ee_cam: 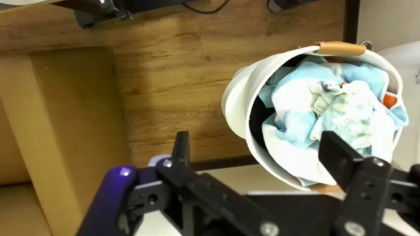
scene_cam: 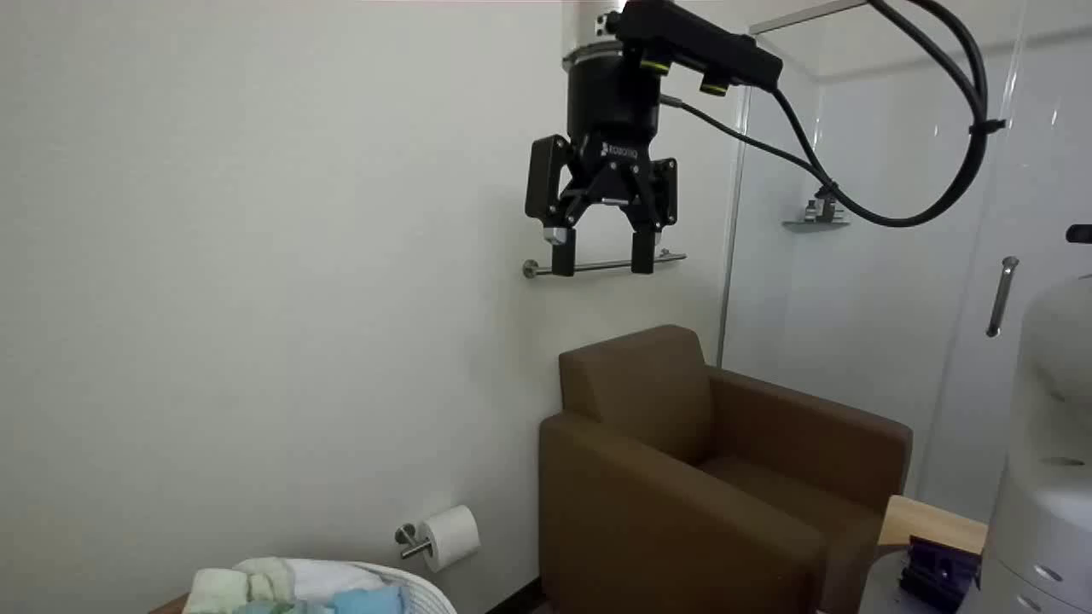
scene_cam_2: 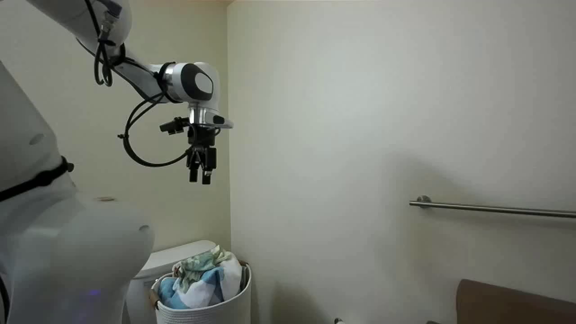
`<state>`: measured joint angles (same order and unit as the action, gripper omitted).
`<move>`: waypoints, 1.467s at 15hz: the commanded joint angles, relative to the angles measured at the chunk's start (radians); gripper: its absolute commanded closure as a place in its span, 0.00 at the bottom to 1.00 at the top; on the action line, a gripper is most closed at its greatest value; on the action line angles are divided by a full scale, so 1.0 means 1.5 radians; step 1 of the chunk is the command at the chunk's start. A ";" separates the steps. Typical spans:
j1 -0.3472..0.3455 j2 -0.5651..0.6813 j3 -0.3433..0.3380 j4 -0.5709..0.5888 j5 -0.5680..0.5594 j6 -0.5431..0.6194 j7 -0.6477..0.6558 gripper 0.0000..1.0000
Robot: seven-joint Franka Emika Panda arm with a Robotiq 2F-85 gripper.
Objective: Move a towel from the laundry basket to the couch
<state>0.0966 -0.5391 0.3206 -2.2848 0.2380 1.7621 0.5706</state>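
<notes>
Evidently ahead of the pick, the gripper (scene_cam: 603,254) points straight down, well above a basket (scene_cam_2: 207,316) of towels (scene_cam_2: 211,288), its jaws spread with nothing between them. The pose likely serves a grasp from above, since the basket's mouth faces upward and its side would bar a level approach. In the wrist view, the towels lie heaped inside the rim, a green towel (ee_cam: 347,111) crumpled on top of blue-and-white cloth (ee_cam: 298,127); its raised folds probably make it the easiest to pinch. Which towel the task means cannot be told. Tan handles (ee_cam: 341,48) sit on opposite sides of the rim, presumably for carrying, and keep out of the mouth. The brown couch (scene_cam: 665,520), built for one, stands below a wall bar (scene_cam_2: 492,209), well apart from the basket, so any towel taken must likely clear the rim before it crosses the floor (ee_cam: 170,98). The arm (scene_cam_2: 182,78) holds the gripper high, a placement that seems to allow for that lift. Loose layers may cling together and bring up more than one.
</notes>
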 commanded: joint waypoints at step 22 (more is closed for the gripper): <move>0.011 0.158 0.094 0.090 -0.123 0.192 0.028 0.00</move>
<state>0.1062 -0.4222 0.4256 -2.2109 0.1394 1.9588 0.5707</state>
